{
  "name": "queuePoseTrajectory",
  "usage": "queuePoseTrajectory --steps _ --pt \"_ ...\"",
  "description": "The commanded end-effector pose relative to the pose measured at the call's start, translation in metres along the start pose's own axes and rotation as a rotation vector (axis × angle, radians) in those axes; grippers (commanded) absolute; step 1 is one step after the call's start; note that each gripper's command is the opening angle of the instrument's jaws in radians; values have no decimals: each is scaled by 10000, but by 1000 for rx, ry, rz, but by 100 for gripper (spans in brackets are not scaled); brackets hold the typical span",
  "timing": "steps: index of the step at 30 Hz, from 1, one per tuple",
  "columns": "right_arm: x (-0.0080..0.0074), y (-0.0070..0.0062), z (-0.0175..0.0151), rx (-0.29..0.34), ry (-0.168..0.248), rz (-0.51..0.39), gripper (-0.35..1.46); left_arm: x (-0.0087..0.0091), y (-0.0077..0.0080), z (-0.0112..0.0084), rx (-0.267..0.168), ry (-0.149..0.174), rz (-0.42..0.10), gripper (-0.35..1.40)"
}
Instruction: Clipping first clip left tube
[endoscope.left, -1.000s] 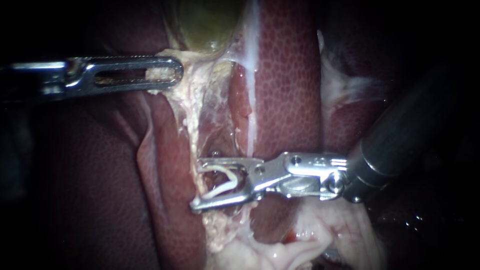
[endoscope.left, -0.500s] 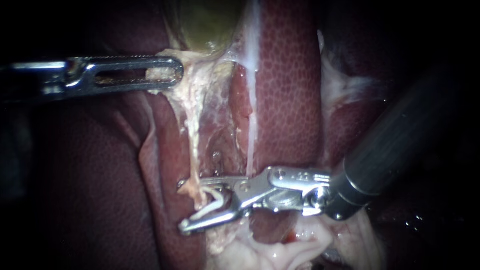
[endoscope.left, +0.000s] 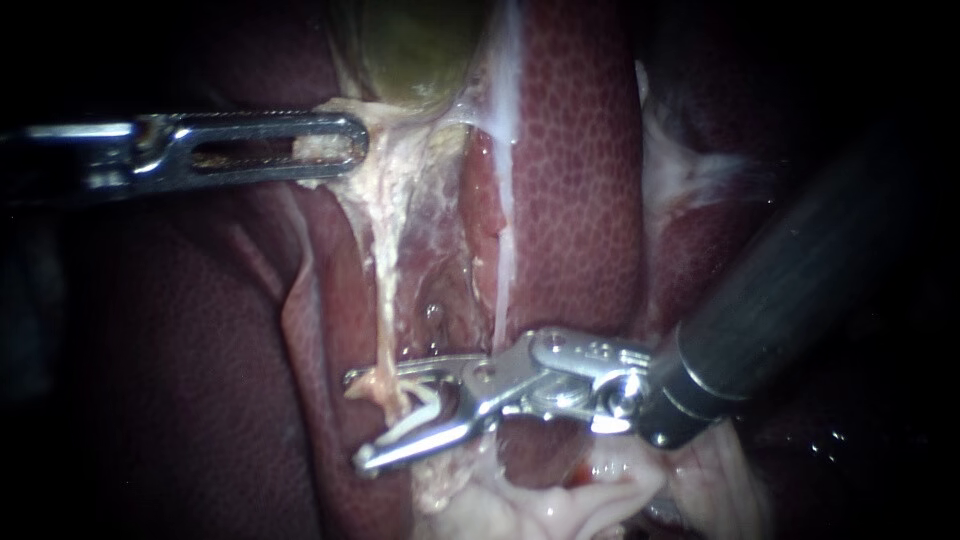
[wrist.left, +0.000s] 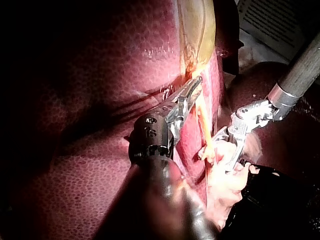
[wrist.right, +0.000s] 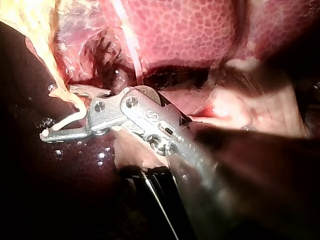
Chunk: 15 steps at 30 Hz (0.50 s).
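The left tube (endoscope.left: 385, 290) is a pale, ragged strand running down from the gallbladder (endoscope.left: 410, 50) over the liver (endoscope.left: 580, 180). My right instrument (endoscope.left: 358, 420) comes in from the right with a white clip (endoscope.left: 418, 420) held between its spread jaws. These jaws straddle the tube's lower end, one on each side. In the right wrist view the clip (wrist.right: 75, 117) curves around the tube (wrist.right: 45, 60) between the jaws (wrist.right: 57, 112). My left instrument (endoscope.left: 330, 150) is shut on pale tissue at the gallbladder's neck and holds it taut, as the left wrist view (wrist.left: 192, 87) also shows.
A thinner whitish strand (endoscope.left: 498, 280) runs parallel to the right of the left tube. Pale fatty tissue (endoscope.left: 560, 500) lies below the right instrument's jaws. Its dark shaft (endoscope.left: 790, 300) crosses the liver's right side. Dark liver (endoscope.left: 180, 380) fills the left.
My right instrument has moved down and to the left, so its jaws and clip now reach past the left tube's lower end. The left instrument has stayed still.
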Motion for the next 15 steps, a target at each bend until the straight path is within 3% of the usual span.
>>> queuePoseTrajectory --steps 1,15 --pt "2 0 0 -2 5 -1 58 0 0 0 0 0 0 -35" --pt "5 10 8 -4 19 -2 56 1 0 0 -1 0 0 -35"
